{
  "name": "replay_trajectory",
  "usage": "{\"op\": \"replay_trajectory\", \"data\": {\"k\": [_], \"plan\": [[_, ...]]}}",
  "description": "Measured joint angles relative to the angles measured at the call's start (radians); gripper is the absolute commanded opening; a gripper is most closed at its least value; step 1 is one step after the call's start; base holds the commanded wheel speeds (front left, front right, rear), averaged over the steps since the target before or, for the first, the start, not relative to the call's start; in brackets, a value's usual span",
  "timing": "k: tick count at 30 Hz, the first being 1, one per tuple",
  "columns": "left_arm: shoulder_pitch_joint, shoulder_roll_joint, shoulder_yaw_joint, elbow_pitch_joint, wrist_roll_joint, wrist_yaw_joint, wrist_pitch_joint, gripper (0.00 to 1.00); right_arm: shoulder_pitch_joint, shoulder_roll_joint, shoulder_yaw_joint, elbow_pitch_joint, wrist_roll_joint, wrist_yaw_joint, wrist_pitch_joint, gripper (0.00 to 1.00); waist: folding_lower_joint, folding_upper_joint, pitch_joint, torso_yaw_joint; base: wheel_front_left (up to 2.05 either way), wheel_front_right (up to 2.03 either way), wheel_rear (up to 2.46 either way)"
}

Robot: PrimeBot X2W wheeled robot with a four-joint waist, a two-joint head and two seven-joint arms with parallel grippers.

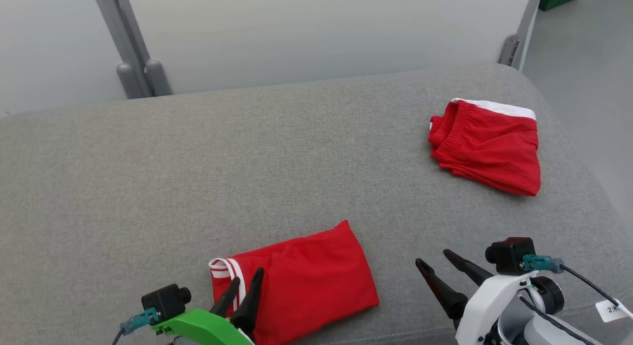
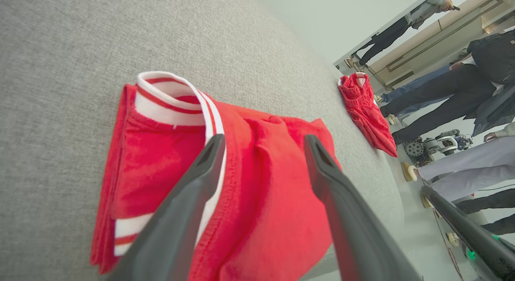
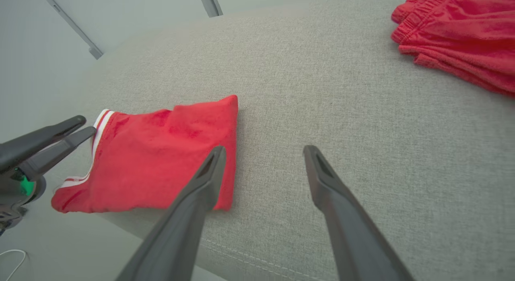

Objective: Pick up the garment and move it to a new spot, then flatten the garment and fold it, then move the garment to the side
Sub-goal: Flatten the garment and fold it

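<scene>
A folded red garment (image 1: 306, 280) with white striped trim lies near the front edge of the grey padded surface (image 1: 247, 162). My left gripper (image 1: 245, 281) hovers over the garment's trimmed left end, open and holding nothing. In the left wrist view its fingers (image 2: 263, 142) stand apart above the red cloth (image 2: 161, 160). My right gripper (image 1: 435, 260) is open over bare grey fabric to the right of the garment. The right wrist view shows the right gripper (image 3: 264, 150) beside the garment's edge (image 3: 161, 152), with the left gripper (image 3: 84, 126) at the far end.
A second red garment (image 1: 487, 145) with a white band lies folded at the far right of the surface. It also appears in the wrist views (image 2: 366, 112) (image 3: 462, 39). Grey metal posts (image 1: 133, 63) stand behind. People's legs (image 2: 442, 96) stand beyond the surface's end.
</scene>
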Motion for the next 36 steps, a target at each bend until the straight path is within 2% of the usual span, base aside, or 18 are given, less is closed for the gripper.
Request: {"op": "replay_trajectory", "data": {"k": [8, 18, 29, 30, 31, 32, 33, 36], "plan": [[-0.051, 0.022, 0.019, 0.071, 0.008, 0.007, 0.017, 1.0, 0.042, -0.016, -0.038, -0.022, 0.009, -0.001, -0.028, 1.0, 0.0, 0.0, 0.014, -0.039, 0.0, 0.0, 0.0], [-0.076, 0.022, 0.027, 0.15, 0.012, 0.034, 0.026, 1.0, 0.078, -0.03, -0.05, -0.044, 0.008, -0.001, -0.033, 1.0, 0.0, 0.0001, 0.01, -0.033, 0.0, 0.0, 0.0], [-0.13, 0.01, 0.001, 0.184, 0.016, 0.016, 0.027, 1.0, 0.102, -0.034, -0.056, -0.064, 0.007, -0.001, -0.031, 1.0, 0.0, 0.0, 0.009, -0.021, 0.0, 0.0, 0.0], [-0.133, 0.008, -0.001, 0.192, 0.015, 0.016, 0.03, 0.73, 0.102, -0.034, -0.058, -0.067, 0.007, -0.001, -0.031, 1.0, 0.0, 0.0, 0.009, -0.02, 0.0, 0.0, 0.0], [-0.137, 0.008, -0.002, 0.198, 0.015, 0.016, 0.03, 0.32, 0.102, -0.034, -0.06, -0.069, 0.006, -0.001, -0.03, 1.0, 0.0, 0.0, 0.01, -0.02, 0.0, 0.0, 0.0], [-0.141, 0.008, -0.001, 0.201, 0.015, 0.016, 0.028, 0.19, 0.102, -0.034, -0.062, -0.07, 0.006, -0.001, -0.03, 1.0, 0.0, 0.0, 0.01, -0.02, 0.0, 0.0, 0.0], [-0.145, 0.007, 0.0, 0.201, 0.015, 0.015, 0.024, 0.0, 0.103, -0.034, -0.065, -0.071, 0.005, -0.001, -0.03, 1.0, 0.0, 0.0001, 0.011, -0.019, 0.0, 0.0, 0.0], [-0.164, 0.005, 0.006, 0.2, 0.016, 0.013, 0.0, 0.0, 0.106, -0.034, -0.073, -0.073, -0.002, -0.001, -0.027, 1.0, 0.0, 0.0, 0.012, -0.018, 0.0, 0.0, 0.0]]}}
